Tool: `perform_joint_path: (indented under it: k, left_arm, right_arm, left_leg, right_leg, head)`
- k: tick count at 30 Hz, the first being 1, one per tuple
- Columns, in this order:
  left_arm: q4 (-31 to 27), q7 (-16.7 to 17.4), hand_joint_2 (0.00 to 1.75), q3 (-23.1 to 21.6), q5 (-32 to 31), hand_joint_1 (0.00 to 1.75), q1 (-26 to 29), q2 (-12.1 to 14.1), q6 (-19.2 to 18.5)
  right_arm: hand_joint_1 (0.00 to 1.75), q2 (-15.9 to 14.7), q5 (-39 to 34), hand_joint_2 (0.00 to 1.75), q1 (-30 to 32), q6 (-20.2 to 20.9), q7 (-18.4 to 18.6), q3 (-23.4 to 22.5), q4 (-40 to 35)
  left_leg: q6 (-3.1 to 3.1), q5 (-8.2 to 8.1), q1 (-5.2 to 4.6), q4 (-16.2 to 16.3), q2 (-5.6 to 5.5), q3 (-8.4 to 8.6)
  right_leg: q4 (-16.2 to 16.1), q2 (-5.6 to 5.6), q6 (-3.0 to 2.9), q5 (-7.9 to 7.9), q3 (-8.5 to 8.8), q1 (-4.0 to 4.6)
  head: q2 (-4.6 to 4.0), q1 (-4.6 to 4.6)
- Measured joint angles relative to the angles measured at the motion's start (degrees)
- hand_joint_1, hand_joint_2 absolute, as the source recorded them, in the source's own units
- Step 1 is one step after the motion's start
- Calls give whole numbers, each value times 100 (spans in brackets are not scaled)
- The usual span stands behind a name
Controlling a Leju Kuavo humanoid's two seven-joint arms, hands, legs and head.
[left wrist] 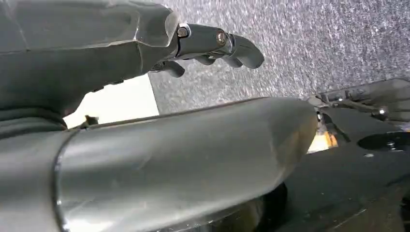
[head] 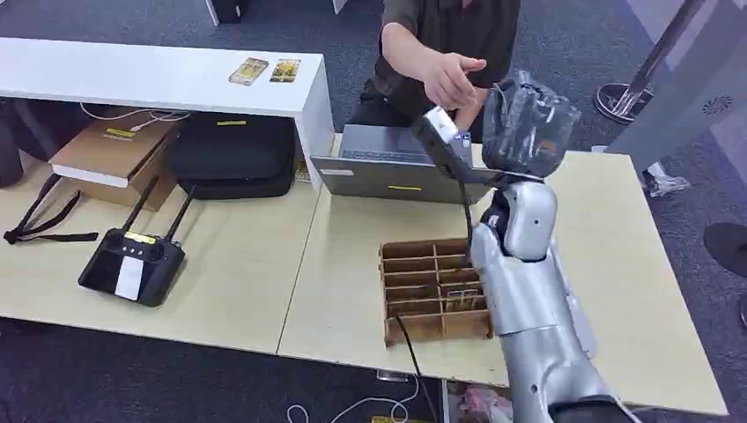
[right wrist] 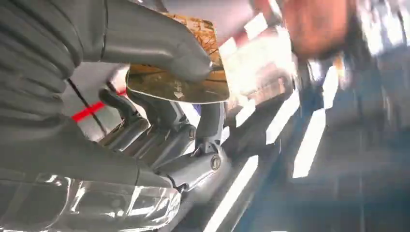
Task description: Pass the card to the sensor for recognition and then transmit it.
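Observation:
My right hand (head: 527,123) is raised above the far side of the table, next to its own dark wrist camera with a white label on a thin bracket. In the right wrist view the thumb and fingers of this hand (right wrist: 159,121) pinch a brown, gold-patterned card (right wrist: 193,87). A person's hand (head: 451,77) reaches in from behind the table, just beyond the camera and close to my right hand. My left hand (left wrist: 212,43) hangs over grey carpet with loosely bent fingers and holds nothing.
A cardboard divider tray (head: 436,286) with cards in it lies on the table by my right forearm. A grey laptop (head: 388,167) stands behind it. A black remote controller (head: 132,260) sits at the left. Two cards (head: 264,70) rest on a white shelf.

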Motion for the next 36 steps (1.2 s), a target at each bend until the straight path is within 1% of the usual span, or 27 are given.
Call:
perform_joint_path:
  k: [1, 4, 8, 15, 31, 32, 36]
  left_arm:
    - [0, 6, 0, -9, 0, 0, -31, -2, 2]
    - [0, 4, 0, -22, 2, 0, -61, -2, 18]
    - [0, -5, 0, -22, 18, 0, -59, -2, 68]
    - [0, -11, 0, -22, 28, 0, -28, -2, 66]
    - [0, -46, 0, -22, -61, 0, 19, -2, 133]
    - [0, -46, 0, -20, -61, 0, 19, -2, 136]
    - [0, -46, 0, -20, -61, 0, 22, -2, 138]
  right_arm:
    - [175, 7, 7, 175, -255, 37, 39, 157, 437]
    - [175, 111, 22, 175, -841, 124, 57, 410, 1375]
    - [175, 245, 22, 175, -1244, 144, 50, 587, 2033]
    - [175, 354, 22, 175, -1442, 151, 24, 721, 2470]
    - [175, 380, 22, 175, -1499, 203, 19, 766, 2662]
    - [0, 380, 22, 175, -1501, 203, 19, 768, 2662]
    - [0, 398, -39, 175, -1499, 192, 19, 769, 2662]
  left_leg:
    - [-3, 2, 1, 0, -6, 0]
    - [-8, 6, 2, 1, -26, -2]
    - [-8, 5, 2, 0, -18, -2]
    - [-8, 5, 1, 0, -21, -5]
    - [-9, 5, 1, 0, -22, -5]
    - [-9, 5, 1, 0, -22, -4]
    - [-9, 5, 1, 0, -22, -4]
  right_leg:
    - [0, -6, 0, 0, 0, 0]
    - [0, -23, 0, -1, 4, 1]
    - [-1, -15, 1, -3, 1, 1]
    - [-2, -18, 1, -4, 2, 0]
    - [-2, -19, 1, -4, 1, 0]
    - [-2, -19, 1, -4, 2, 0]
    - [-2, -19, 1, -3, 2, 0]
  head:
    - [0, -2]
    - [0, 2]
    - [0, 0]
    - [0, 2]
    - [0, 0]
    - [0, 0]
    - [0, 0]
